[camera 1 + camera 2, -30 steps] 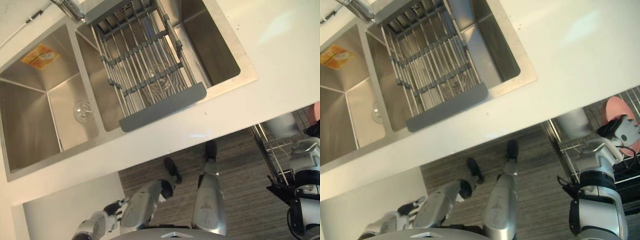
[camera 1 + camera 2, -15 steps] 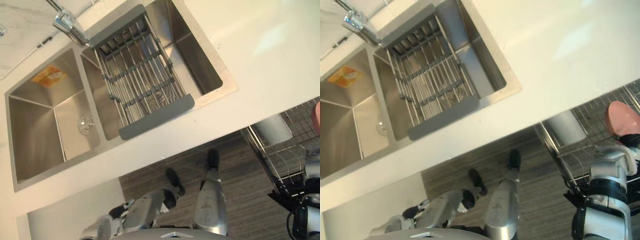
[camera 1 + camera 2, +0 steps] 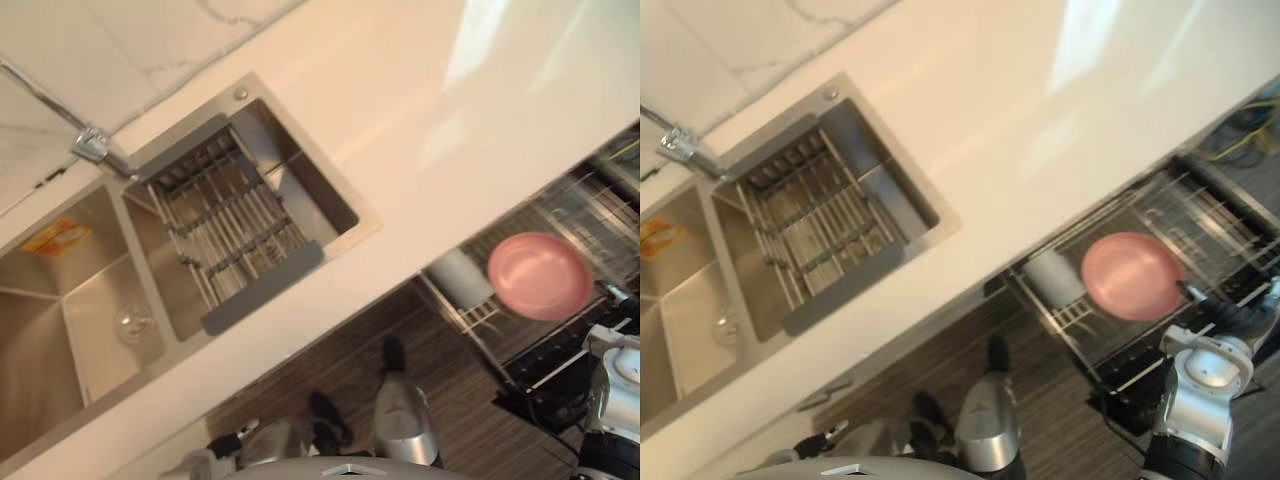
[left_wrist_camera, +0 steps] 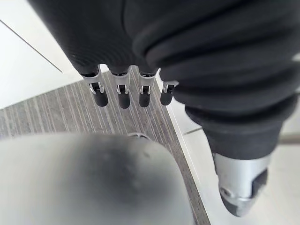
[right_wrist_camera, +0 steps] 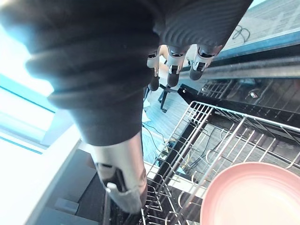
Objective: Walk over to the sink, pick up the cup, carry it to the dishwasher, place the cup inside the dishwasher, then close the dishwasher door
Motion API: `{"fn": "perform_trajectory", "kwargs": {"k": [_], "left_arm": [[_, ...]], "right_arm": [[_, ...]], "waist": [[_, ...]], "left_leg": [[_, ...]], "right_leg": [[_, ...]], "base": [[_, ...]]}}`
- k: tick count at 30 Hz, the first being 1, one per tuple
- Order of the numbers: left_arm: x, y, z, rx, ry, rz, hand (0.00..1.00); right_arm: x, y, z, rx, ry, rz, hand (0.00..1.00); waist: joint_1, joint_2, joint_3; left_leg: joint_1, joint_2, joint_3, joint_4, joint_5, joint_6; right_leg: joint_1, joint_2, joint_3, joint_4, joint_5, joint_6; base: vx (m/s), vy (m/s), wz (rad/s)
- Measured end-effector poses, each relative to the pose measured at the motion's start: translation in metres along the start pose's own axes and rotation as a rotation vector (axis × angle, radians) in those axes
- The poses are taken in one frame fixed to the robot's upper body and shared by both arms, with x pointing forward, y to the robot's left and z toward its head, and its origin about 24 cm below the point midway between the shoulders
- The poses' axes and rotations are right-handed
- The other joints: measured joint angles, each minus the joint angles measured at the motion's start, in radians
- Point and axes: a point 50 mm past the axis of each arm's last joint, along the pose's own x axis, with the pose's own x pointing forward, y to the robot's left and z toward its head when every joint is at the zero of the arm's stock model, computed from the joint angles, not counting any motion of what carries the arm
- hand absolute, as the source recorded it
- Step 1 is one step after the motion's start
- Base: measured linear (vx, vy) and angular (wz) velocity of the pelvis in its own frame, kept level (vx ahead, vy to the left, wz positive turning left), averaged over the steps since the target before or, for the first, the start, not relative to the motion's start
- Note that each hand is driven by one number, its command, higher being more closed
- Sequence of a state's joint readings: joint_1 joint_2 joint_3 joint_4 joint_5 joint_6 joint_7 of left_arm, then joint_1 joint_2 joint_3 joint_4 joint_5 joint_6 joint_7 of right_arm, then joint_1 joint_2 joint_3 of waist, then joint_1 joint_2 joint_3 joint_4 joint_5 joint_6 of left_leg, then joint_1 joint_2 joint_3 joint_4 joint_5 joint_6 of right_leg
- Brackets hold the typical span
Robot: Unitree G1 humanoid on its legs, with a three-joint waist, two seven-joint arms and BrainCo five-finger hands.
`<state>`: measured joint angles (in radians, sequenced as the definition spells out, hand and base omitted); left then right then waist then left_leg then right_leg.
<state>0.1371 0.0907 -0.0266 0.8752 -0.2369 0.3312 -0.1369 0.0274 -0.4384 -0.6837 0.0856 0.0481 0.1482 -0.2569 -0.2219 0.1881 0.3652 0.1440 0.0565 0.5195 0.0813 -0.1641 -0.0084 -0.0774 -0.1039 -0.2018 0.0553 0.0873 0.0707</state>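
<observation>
A pale grey cup (image 3: 1055,277) lies in the near left corner of the dishwasher's pulled-out wire rack (image 3: 1200,225). Beside it in the rack rests a pink plate (image 3: 1133,275). My right hand (image 3: 1243,318) hovers at the rack's right side past the plate, apart from the cup. In the right wrist view its fingers (image 5: 172,63) are straight and hold nothing, with the pink plate (image 5: 253,197) and rack wires (image 5: 211,136) below them. My left hand (image 4: 119,91) hangs low by my side over the floor, its fingers straight and empty.
The steel double sink (image 3: 90,320) with a grey drain rack (image 3: 230,225) and a faucet (image 3: 95,145) is set in the white counter (image 3: 430,120) on the left. The dark dishwasher front panel stands at the rack's outer edge. Striped grey floor (image 3: 350,370) runs along the counter front.
The whole picture has swung as the camera turned, bringing more of the dishwasher rack into view. The cup stays in the rack. My right hand has drawn back past the pink plate.
</observation>
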Motion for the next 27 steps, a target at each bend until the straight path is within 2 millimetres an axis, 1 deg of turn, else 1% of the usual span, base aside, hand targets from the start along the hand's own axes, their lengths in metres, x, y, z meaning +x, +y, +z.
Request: {"fn": "perform_trajectory", "kwargs": {"k": [2, 3, 4, 5, 7, 8, 9, 10, 11, 12, 13, 14, 15, 16, 18, 19, 20, 21, 22, 23, 24, 25, 26, 27], "left_arm": [[-0.001, 0.007, 0.0, -0.006, 0.002, 0.02, 0.0], [-0.001, 0.009, 0.0, -0.011, 0.003, 0.027, 0.0], [-0.001, 0.009, 0.0, -0.012, 0.003, 0.027, 0.0], [-0.001, 0.011, 0.0, -0.011, 0.004, 0.032, 0.0], [-0.002, 0.012, 0.0, -0.011, 0.007, 0.034, 0.0], [-0.002, 0.014, -0.003, -0.014, 0.017, 0.039, 0.0], [-0.002, 0.016, -0.004, -0.021, 0.019, 0.044, 0.0], [-0.002, 0.017, -0.004, -0.027, 0.017, 0.047, 0.0], [-0.003, 0.019, -0.005, -0.05, 0.013, 0.054, 0.0], [-0.004, 0.021, -0.011, -0.079, 0.018, 0.066, 0.0], [-0.004, 0.023, -0.012, -0.093, 0.019, 0.073, 0.0], [-0.006, 0.029, -0.013, -0.093, 0.017, 0.09, 0.0], [-0.008, 0.034, -0.016, -0.097, 0.001, 0.102, 0.0], [-0.009, 0.036, -0.018, -0.101, 0.0, 0.108, 0.0], [-0.011, 0.039, -0.022, -0.11, 0.006, 0.114, 0.0], [-0.011, 0.04, -0.024, -0.111, 0.019, 0.12, 0.0], [-0.012, 0.043, -0.029, -0.114, 0.042, 0.134, 0.0], [-0.012, 0.044, -0.031, -0.115, 0.052, 0.141, 0.0], [-0.012, 0.044, -0.034, -0.119, 0.061, 0.149, 0.0], [-0.013, 0.045, -0.034, -0.125, 0.059, 0.15, 0.0], [-0.013, 0.046, -0.033, -0.129, 0.055, 0.154, 0.0], [-0.014, 0.051, -0.029, -0.127, 0.048, 0.169, 0.0], [-0.014, 0.052, -0.027, -0.128, 0.044, 0.173, 0.0], [-0.015, 0.055, -0.025, -0.133, 0.041, 0.179, 0.0]], "right_arm": [[0.0, -0.001, -0.003, -0.002, 0.021, 0.055, 0.0], [0.0, -0.004, -0.004, -0.002, 0.032, 0.065, 0.0], [0.001, -0.006, -0.004, 0.002, 0.035, 0.069, 0.0], [0.002, -0.007, -0.003, 0.032, 0.036, 0.075, 0.0], [0.003, -0.013, -0.002, 0.067, 0.039, 0.059, 0.0], [0.005, -0.015, 0.001, 0.074, 0.03, 0.055, 0.0], [0.008, -0.016, 0.006, 0.089, 0.015, 0.056, 0.0], [0.01, -0.016, 0.009, 0.096, 0.006, 0.058, 0.0], [0.014, -0.013, 0.018, 0.111, -0.021, 0.066, 0.0], [0.018, -0.004, 0.026, 0.144, -0.039, 0.085, 0.0], [0.018, -0.001, 0.027, 0.156, -0.037, 0.091, 0.0], [0.018, 0.0, 0.026, 0.176, -0.031, 0.09, 0.0], [0.016, -0.003, 0.022, 0.181, -0.016, 0.075, 0.0], [0.016, -0.005, 0.02, 0.18, -0.011, 0.073, 0.0], [0.014, -0.007, 0.011, 0.197, 0.031, 0.076, 0.0], [0.015, -0.007, 0.006, 0.205, 0.05, 0.074, 0.0], [0.015, -0.008, -0.004, 0.227, 0.099, 0.068, 0.0], [0.015, -0.008, -0.01, 0.247, 0.126, 0.063, 0.0], [0.015, -0.009, -0.023, 0.302, 0.184, 0.044, 0.0], [0.014, -0.009, -0.032, 0.334, 0.225, 0.032, 0.0], [0.012, -0.008, -0.043, 0.387, 0.27, 0.024, 0.0], [0.01, -0.003, -0.051, 0.428, 0.302, 0.029, 0.0], [0.009, -0.002, -0.053, 0.444, 0.311, 0.032, 0.0], [0.005, 0.006, -0.057, 0.482, 0.323, 0.044, 0.0]], "waist": [[0.0, -0.042, -0.019], [0.0, -0.051, -0.038], [0.001, -0.06, -0.04], [0.001, -0.081, -0.049], [-0.003, -0.091, -0.068], [0.002, -0.102, -0.077], [0.005, -0.107, -0.078], [0.01, -0.109, -0.077], [0.022, -0.111, -0.077], [0.042, -0.112, -0.076], [0.045, -0.122, -0.075], [0.045, -0.141, -0.076], [0.047, -0.161, -0.074], [0.048, -0.168, -0.074], [0.049, -0.189, -0.067], [0.049, -0.194, -0.065], [0.048, -0.202, -0.068], [0.046, -0.203, -0.068], [0.041, -0.2, -0.07], [0.043, -0.193, -0.076], [0.054, -0.204, -0.085], [0.058, -0.23, -0.095], [0.055, -0.229, -0.095], [0.058, -0.228, -0.095]], "left_leg": [[0.02, 0.011, 0.008, -0.003, -0.004, -0.007], [0.035, 0.012, 0.018, -0.012, -0.002, -0.009], [0.047, 0.012, 0.027, -0.018, -0.002, -0.01], [0.057, 0.012, 0.035, -0.022, -0.002, -0.01], [0.071, 0.009, 0.044, -0.022, -0.007, -0.015], [0.072, 0.004, 0.041, -0.01, -0.016, -0.017], [0.062, -0.002, -0.038, 0.038, -0.038, 0.0], [0.056, -0.003, -0.095, 0.063, -0.052, 0.01], [0.045, -0.012, -0.203, 0.11, -0.087, 0.022], [0.047, -0.016, -0.248, 0.131, -0.13, 0.009], [0.051, -0.016, -0.232, 0.148, -0.138, 0.014], [0.051, -0.018, -0.202, 0.176, -0.155, 0.02], [0.058, -0.025, -0.162, 0.178, -0.156, 0.026], [0.059, -0.029, -0.143, 0.176, -0.153, 0.028], [0.067, -0.029, -0.08, 0.173, -0.148, 0.034], [0.071, -0.027, -0.07, 0.172, -0.148, 0.034], [0.074, -0.014, -0.049, 0.163, -0.144, 0.031], [0.074, -0.003, -0.046, 0.16, -0.139, 0.026], [0.07, 0.025, -0.041, 0.157, -0.128, 0.012], [0.068, 0.044, -0.035, 0.155, -0.121, -0.002], [0.067, 0.058, -0.023, 0.154, -0.114, -0.017], [0.051, 0.065, -0.027, 0.184, -0.122, -0.033], [0.036, 0.076, -0.037, 0.201, -0.126, -0.039], [0.022, 0.091, -0.054, 0.212, -0.128, -0.043]], "right_leg": [[0.012, 0.014, 0.005, 0.001, -0.005, -0.008], [0.018, 0.021, 0.015, 0.002, -0.006, -0.009], [0.024, 0.024, 0.023, 0.001, -0.006, -0.009], [0.028, 0.027, 0.031, 0.002, -0.006, -0.01], [0.03, 0.031, 0.045, 0.004, -0.006, -0.01], [0.025, 0.037, 0.065, 0.008, -0.004, -0.01], [0.022, 0.042, 0.098, 0.023, -0.002, -0.01], [0.02, 0.044, 0.117, 0.033, -0.002, -0.009], [0.006, 0.054, 0.17, 0.055, 0.001, -0.006], [-0.014, 0.076, 0.226, 0.077, 0.004, -0.001], [-0.019, 0.084, 0.249, 0.089, 0.006, 0.001], [-0.035, 0.087, 0.275, 0.104, 0.002, 0.01], [-0.047, 0.07, 0.259, 0.109, -0.008, 0.013], [-0.053, 0.055, 0.235, 0.109, -0.009, 0.013], [-0.067, 0.017, 0.155, 0.11, -0.012, 0.007], [-0.068, 0.012, 0.14, 0.113, -0.015, 0.002], [-0.085, 0.001, 0.107, 0.148, -0.022, -0.026], [-0.089, 0.002, 0.087, 0.179, -0.025, -0.048], [-0.094, 0.002, 0.045, 0.255, -0.045, -0.081], [-0.089, -0.005, 0.02, 0.305, -0.064, -0.093], [-0.068, -0.032, 0.002, 0.335, -0.114, -0.084], [-0.06, -0.041, -0.014, 0.326, -0.133, -0.053], [-0.062, -0.033, -0.031, 0.325, -0.135, -0.051], [-0.064, -0.008, -0.03, 0.317, -0.13, -0.059]], "base": [[-0.01, -0.087, -0.25], [-0.03, -0.056, -0.2], [-0.05, -0.036, -0.27], [-0.07, -0.016, -0.24], [-0.09, -0.01, -0.25], [-0.07, -0.008, -0.47], [-0.04, -0.008, -0.59], [-0.02, -0.014, -0.88], [-0.09, 0.01, -1.34], [-0.14, 0.029, -1.43], [-0.24, 0.071, -1.28], [-0.23, 0.087, -0.89], [-0.22, 0.095, -0.79], [-0.18, 0.107, -0.82], [-0.15, 0.055, -0.76], [-0.12, -0.046, -0.59], [-0.07, -0.078, -0.36], [-0.04, -0.101, -0.25], [0.04, -0.112, -0.12], [0.07, -0.151, -0.2], [0.13, -0.207, -0.23], [0.12, -0.2, -0.15], [0.09, -0.249, -0.09], [0.03, -0.165, -0.12]]}}
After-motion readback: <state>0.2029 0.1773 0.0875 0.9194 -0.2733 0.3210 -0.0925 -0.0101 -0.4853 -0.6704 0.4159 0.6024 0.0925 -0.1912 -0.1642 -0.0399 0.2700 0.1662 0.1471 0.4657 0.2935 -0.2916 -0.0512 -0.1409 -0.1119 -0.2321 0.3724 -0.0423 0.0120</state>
